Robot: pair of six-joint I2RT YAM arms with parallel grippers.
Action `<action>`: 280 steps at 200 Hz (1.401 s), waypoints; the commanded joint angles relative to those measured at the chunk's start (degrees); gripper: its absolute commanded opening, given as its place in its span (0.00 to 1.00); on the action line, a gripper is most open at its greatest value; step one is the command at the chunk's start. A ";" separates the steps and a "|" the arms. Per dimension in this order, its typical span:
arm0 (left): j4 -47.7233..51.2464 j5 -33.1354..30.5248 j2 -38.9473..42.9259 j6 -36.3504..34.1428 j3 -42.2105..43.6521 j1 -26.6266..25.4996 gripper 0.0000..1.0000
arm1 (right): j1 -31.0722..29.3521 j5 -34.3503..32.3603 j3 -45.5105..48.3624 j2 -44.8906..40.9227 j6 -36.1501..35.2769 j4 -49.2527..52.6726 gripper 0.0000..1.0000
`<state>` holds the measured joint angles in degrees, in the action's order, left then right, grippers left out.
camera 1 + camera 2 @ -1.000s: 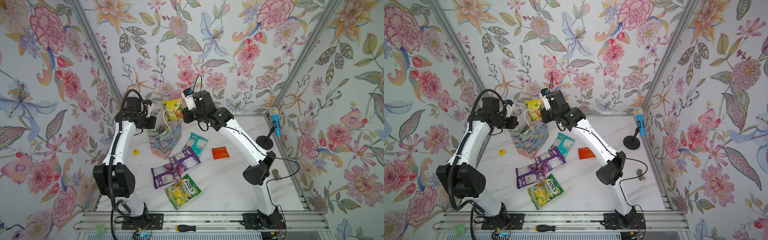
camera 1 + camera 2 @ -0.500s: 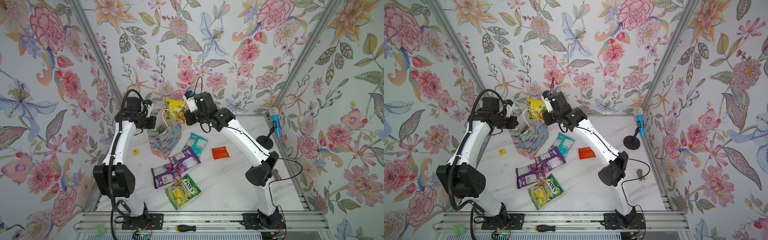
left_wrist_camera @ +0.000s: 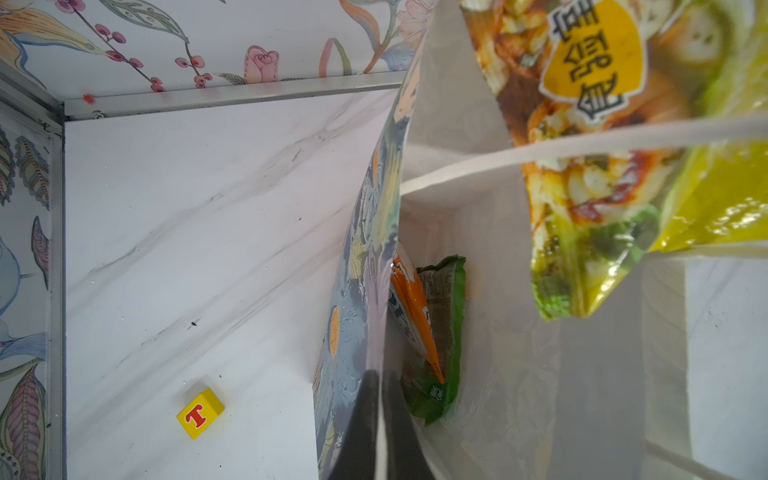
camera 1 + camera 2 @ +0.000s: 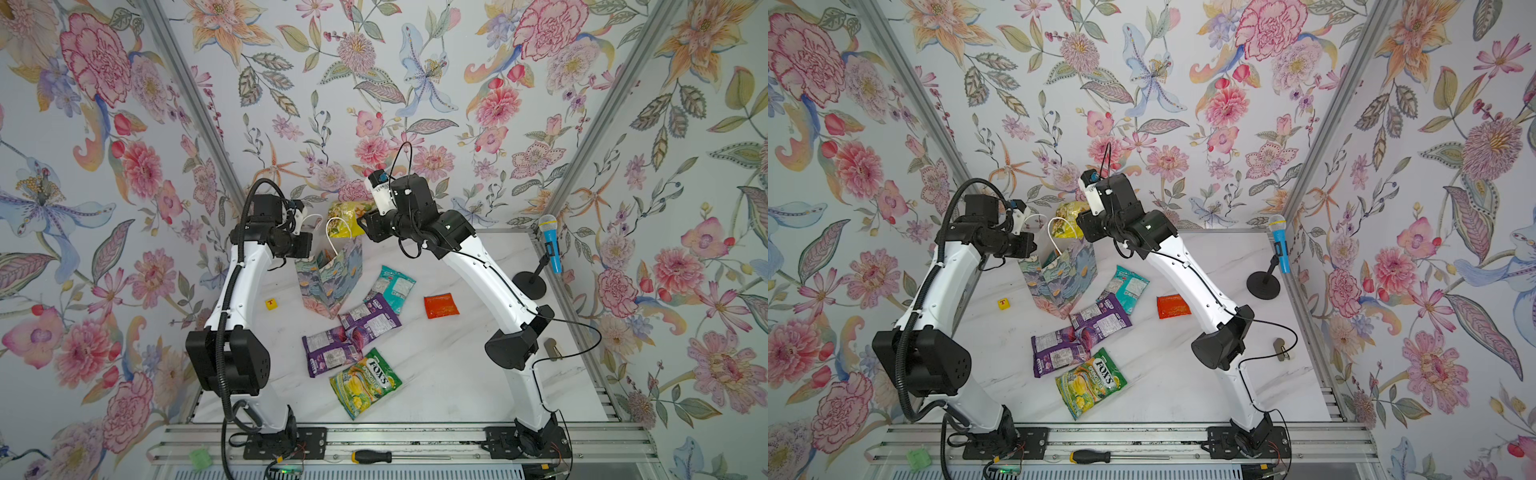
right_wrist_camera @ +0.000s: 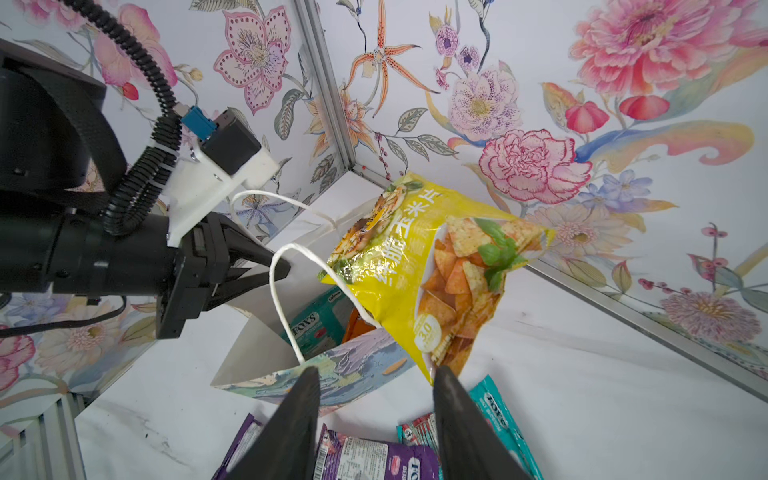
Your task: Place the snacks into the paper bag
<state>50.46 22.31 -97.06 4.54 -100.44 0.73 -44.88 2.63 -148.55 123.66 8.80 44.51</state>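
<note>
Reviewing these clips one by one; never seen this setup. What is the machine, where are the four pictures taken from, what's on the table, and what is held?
Two white robot arms work over a marble table. Two pictures look down from overhead; two come from wrist cameras. The left fingers pinch the paper bag by its wall. The right fingers are apart, gripping nothing; the yellow chip pouch sits at the bag's mouth, not yet inside. On the table lie two purple pouches, a teal pouch, a green pouch, an orange-red packet and a yellow block.
</note>
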 commanded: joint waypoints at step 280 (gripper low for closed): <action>-0.45 1.36 1.94 0.08 0.51 -0.56 0.04 | 8.17 25.06 16.36 -0.03 20.92 -21.21 0.05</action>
<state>50.48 22.31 -97.06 4.54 -100.40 0.73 -35.77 26.50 -132.62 127.50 29.39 26.55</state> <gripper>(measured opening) 0.039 0.097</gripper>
